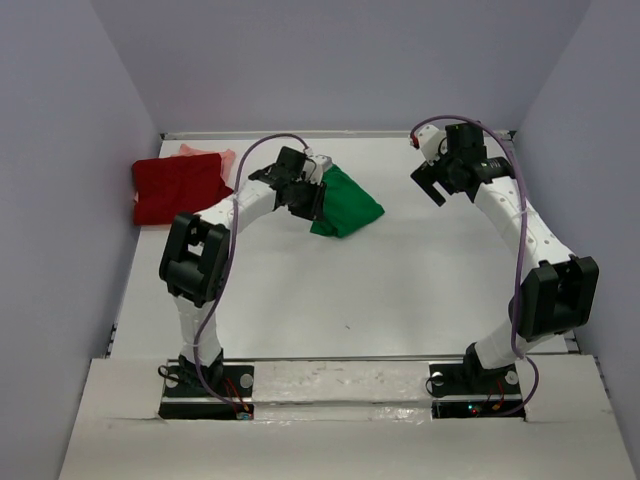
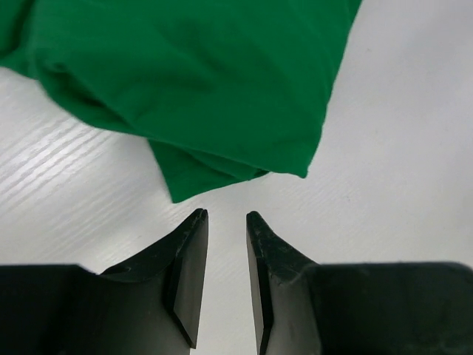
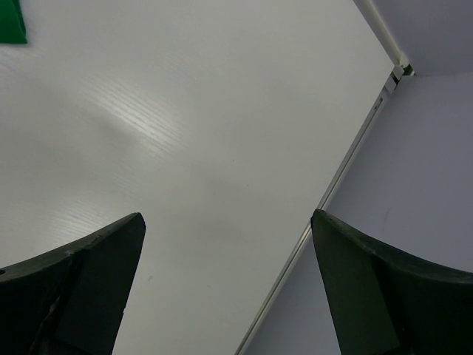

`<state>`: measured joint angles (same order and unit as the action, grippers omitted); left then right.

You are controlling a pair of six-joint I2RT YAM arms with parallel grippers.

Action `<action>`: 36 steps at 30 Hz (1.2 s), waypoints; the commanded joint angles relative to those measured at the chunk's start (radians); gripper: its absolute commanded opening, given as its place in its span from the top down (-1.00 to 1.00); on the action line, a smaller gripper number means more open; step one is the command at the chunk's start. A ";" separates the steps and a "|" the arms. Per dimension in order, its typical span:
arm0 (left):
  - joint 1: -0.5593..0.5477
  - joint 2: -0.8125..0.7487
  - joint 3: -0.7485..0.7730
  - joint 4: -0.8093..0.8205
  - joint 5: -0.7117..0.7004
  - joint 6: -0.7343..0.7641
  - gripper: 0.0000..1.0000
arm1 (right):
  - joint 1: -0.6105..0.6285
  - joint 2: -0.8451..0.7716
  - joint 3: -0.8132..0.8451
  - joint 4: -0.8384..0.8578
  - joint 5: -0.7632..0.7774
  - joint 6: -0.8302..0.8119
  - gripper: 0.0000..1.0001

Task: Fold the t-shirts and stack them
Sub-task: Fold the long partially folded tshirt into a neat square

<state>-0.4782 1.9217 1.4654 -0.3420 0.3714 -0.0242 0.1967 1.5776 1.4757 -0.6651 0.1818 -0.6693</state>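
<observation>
A folded bright green t-shirt [image 1: 348,205] lies on the white table behind the middle. In the left wrist view the green t-shirt [image 2: 222,81] fills the upper part, its nearest corner just ahead of my fingertips. My left gripper [image 1: 316,198] [image 2: 227,215] hovers at the shirt's left edge, its jaws a narrow gap apart with only bare table between them. A folded dark red t-shirt [image 1: 180,190] lies at the far left on top of a pale salmon-pink one [image 1: 208,154]. My right gripper [image 1: 434,184] [image 3: 228,217] hangs wide open and empty at the back right.
The table's right edge [image 3: 347,159] and the grey side wall run close to my right gripper. Grey walls close in the table at the back and on both sides. A corner of the green shirt [image 3: 11,22] shows at the top left of the right wrist view.
</observation>
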 commanded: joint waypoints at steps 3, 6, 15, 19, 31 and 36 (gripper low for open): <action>0.079 -0.012 0.024 -0.011 0.112 -0.069 0.24 | -0.006 -0.016 -0.012 0.036 -0.015 0.019 -0.99; 0.102 0.022 0.039 -0.014 0.158 -0.097 0.25 | -0.006 -0.018 -0.017 0.038 -0.008 0.016 -0.99; 0.128 0.077 0.052 0.034 0.346 -0.177 0.01 | -0.006 -0.007 -0.023 0.036 0.004 0.008 -0.99; 0.148 0.092 0.018 0.080 0.388 -0.221 -0.01 | -0.006 0.004 -0.022 0.036 0.005 0.010 -0.99; 0.188 0.160 -0.013 0.138 0.342 -0.301 -0.18 | -0.006 0.030 -0.018 0.036 0.011 0.004 -0.99; 0.188 0.237 0.018 0.143 0.351 -0.329 -0.14 | -0.006 0.039 -0.020 0.036 0.005 0.005 -0.99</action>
<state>-0.2882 2.1220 1.4631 -0.2058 0.7059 -0.3134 0.1967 1.6169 1.4559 -0.6651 0.1799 -0.6659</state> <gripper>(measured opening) 0.582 0.994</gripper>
